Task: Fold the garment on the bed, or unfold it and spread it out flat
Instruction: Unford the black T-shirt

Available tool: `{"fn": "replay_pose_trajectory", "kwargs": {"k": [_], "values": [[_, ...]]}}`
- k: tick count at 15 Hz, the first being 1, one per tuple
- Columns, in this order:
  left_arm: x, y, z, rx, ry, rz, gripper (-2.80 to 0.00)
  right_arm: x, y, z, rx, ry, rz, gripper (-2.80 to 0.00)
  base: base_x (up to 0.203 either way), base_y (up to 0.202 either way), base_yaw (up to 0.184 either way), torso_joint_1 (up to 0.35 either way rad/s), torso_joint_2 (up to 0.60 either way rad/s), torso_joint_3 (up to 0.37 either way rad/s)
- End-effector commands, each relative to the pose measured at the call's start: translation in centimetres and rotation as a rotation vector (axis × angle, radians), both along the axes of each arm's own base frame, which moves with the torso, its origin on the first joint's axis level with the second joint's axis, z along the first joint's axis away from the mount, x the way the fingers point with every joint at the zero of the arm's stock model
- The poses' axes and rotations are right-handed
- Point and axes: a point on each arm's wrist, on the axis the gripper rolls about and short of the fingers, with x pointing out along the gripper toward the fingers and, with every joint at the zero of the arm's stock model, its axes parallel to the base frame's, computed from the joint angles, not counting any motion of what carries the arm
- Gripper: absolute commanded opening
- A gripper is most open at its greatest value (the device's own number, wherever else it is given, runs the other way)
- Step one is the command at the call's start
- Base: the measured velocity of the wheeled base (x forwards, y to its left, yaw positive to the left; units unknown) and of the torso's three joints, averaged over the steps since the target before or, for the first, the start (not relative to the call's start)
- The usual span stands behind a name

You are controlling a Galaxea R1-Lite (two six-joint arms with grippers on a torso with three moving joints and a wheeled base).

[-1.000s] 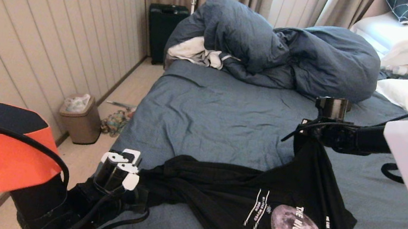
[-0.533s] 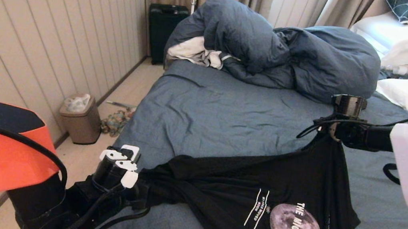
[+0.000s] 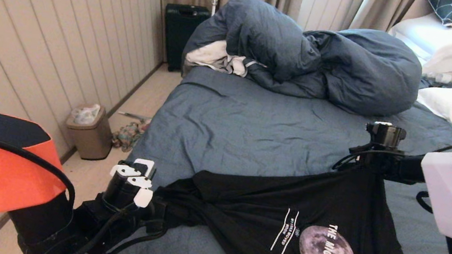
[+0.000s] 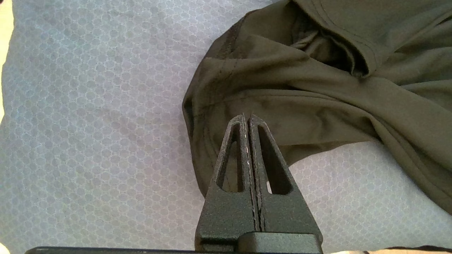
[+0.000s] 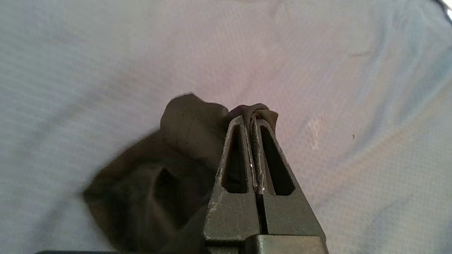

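Since the garment [image 3: 283, 225] is sagging like light, floppy cotton across the near side of the bed [image 3: 244, 125], only the right gripper [image 5: 253, 121] is pinching its edge with fingers pressed together, which I'm guessing is the best spot.

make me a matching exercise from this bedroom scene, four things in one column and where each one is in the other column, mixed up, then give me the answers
Things:
1. black T-shirt
2. slate-blue duvet
3. bin
4. black suitcase

Places:
A. on the floor by the panelled wall
B. bunched up at the far side of the bed
C. on the near side of the bed, held by the right gripper
D. standing in the far corner near the curtains

Pairs: 1-C, 2-B, 3-A, 4-D
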Motion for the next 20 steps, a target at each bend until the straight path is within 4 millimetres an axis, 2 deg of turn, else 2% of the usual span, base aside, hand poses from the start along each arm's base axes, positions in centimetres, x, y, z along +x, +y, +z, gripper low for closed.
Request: {"fn": "replay_pose_trajectory", "kwargs": {"k": [1, 3, 4, 7, 12, 13, 15, 16, 17, 19, 20], "values": [[0.1, -0.1, -0.1, -0.003, -0.003, 0.002, -2.8, 0.2, -0.2, -1.2, 0.0, 0.022, -0.003, -2.8, 0.0, 0.0, 0.0, 0.0, 0.0, 0.0], [0.1, -0.1, -0.2, 0.0, 0.001, 0.003, -2.8, 0.1, -0.1, -0.9, -0.002, 0.02, -0.001, -2.8, 0.0, 0.0, 0.0, 0.0, 0.0, 0.0], [0.1, -0.1, -0.1, -0.002, 0.0, 0.002, -2.8, 0.1, 0.0, -0.8, -0.005, 0.017, -0.001, 0.0, 0.0, 0.0, 0.0, 0.0, 0.0, 0.0], [0.0, 0.0, 0.1, -0.006, -0.007, 0.002, -2.8, -0.1, -0.3, 0.0, -0.006, 0.01, -0.006, 0.0, 0.0, 0.0, 0.0, 0.0, 0.0, 0.0], [0.0, 0.0, 0.3, -0.001, -0.017, 0.019, -2.8, -1.4, -0.9, 4.3, 0.005, -0.073, -0.026, 0.0, 0.0, 0.0, 0.0, 0.0, 0.0, 0.0], [0.0, 0.0, 0.4, -0.001, -0.027, 0.027, -2.8, -2.0, -0.7, 5.4, 0.026, -0.084, -0.025, -2.8, 0.0, 0.0, 0.0, 0.0, 0.0, 0.0], [0.0, 0.1, 0.6, -0.003, -0.035, 0.031, -2.8, -4.5, 0.2, 8.7, 0.155, -0.086, 0.043, -2.8, 0.0, 0.0, 0.0, 0.0, 0.0, 0.0], [0.0, 0.1, 0.7, -0.004, -0.032, 0.029, -2.8, -6.3, 0.8, 10.2, 0.276, -0.046, 0.11, -2.8, 0.0, 0.0, 0.0, 0.0, 0.0, 0.0], [0.1, 0.0, 0.5, -0.004, -0.029, 0.03, -2.8, -8.5, 1.7, 11.0, 0.44, 0.066, 0.215, -2.8, 0.0, 0.0, 0.0, 0.0, 0.0, 0.0], [0.4, 0.1, 1.0, -0.015, -0.045, 0.04, -2.8, -13.2, 3.1, 11.9, 0.796, 0.277, 0.41, -2.8, 0.0, 0.0, 0.0, 0.0, 0.0, 0.0], [0.7, 0.4, 1.6, -0.024, -0.059, 0.053, -2.8, -15.1, 3.5, 11.3, 0.912, 0.348, 0.435, -2.8, 0.0, 0.0, 0.0, 0.0, 0.0, 0.0]]}}
